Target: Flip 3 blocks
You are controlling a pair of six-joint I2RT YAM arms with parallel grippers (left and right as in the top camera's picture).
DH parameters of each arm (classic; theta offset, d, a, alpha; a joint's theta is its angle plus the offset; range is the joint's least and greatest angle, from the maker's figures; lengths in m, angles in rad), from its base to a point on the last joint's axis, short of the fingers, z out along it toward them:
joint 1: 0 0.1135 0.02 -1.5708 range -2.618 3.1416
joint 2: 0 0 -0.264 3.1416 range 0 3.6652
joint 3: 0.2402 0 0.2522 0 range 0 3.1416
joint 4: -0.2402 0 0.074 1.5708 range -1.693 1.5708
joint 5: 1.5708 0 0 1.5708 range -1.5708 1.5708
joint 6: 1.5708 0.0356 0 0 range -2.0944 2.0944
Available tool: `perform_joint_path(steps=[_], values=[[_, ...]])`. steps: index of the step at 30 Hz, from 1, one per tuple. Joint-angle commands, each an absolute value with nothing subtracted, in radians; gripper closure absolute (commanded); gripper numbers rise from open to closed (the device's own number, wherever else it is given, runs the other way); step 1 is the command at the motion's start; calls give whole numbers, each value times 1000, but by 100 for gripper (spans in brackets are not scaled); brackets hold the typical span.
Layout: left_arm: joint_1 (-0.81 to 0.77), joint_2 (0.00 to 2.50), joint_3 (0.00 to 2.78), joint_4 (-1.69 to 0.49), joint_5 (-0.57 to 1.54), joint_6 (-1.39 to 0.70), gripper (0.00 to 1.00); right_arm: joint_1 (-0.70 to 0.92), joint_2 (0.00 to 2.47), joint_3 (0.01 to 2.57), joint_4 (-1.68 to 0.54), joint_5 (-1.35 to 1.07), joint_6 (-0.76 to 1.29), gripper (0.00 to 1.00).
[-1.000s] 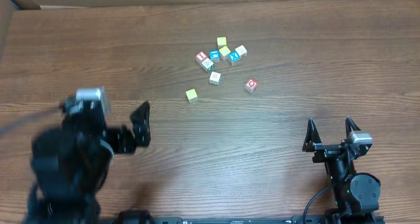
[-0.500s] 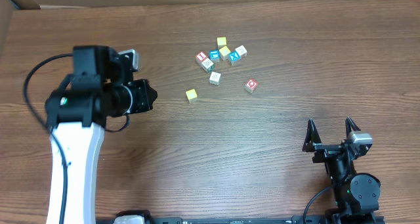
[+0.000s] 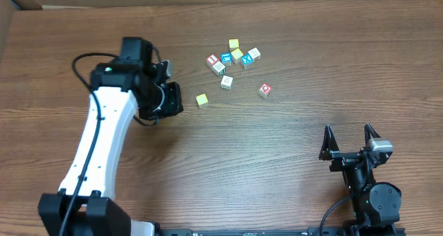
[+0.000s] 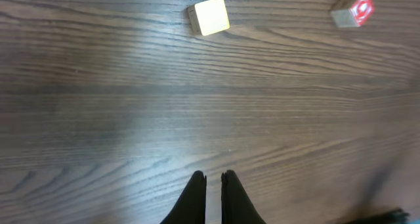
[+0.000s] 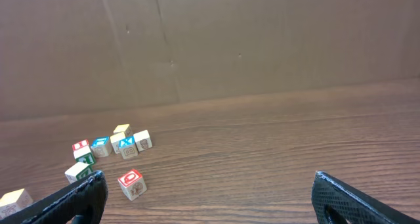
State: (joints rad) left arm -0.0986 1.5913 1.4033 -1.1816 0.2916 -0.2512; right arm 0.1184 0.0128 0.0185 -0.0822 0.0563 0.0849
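Yellow block (image 3: 201, 100) sits alone on the counter (image 3: 277, 174), toward the near-left of the scatter, plain face up as far as we can see. The pale block (image 3: 226, 82) lies just beyond it at the edge of the tight cluster. The red-lettered block (image 3: 264, 90) stands off to the right, apart from the others. The blue X cube (image 3: 247, 59) and its neighbours in the cluster are not our concern.

Left end effector (image 3: 172, 100) is just left of the yellow block, not touching it. Its fingers are pressed together with nothing between them — the wrist view shows the two dark tips (image 4: 197, 188) side by side over bare wood. In that view the yellow block (image 4: 210, 16) is straight ahead and well apart, and the red-lettered block (image 4: 355, 10) is off to the upper right.

Right end effector (image 3: 348, 133) rests at the near-right of the counter, fingers spread wide and empty, well apart from every block.

Our reading: this is the approach to the first flip, with the yellow block as the likely target. We cannot tell that any block has been turned. The next move calls for one of two things — parting the fingers to straddle the block, or keeping them together and tipping it over by an edge. Either way the tips must come lower and closer, and a careless push could slide the block into the cluster.
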Motion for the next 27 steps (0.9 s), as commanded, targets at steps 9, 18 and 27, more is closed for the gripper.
perform_joint_path(steps=[9, 18, 27], values=[[-239, 1694, 1422, -1113, 201, -331, 43, 116, 3, 8, -78, 57, 81, 0], [-311, 1777, 1422, -997, 182, -354, 0, 116, 3, 8, -78, 57, 81, 0], [-325, 1895, 1422, -903, -11, -479, 3, 115, 3, 8, -78, 57, 81, 0]])
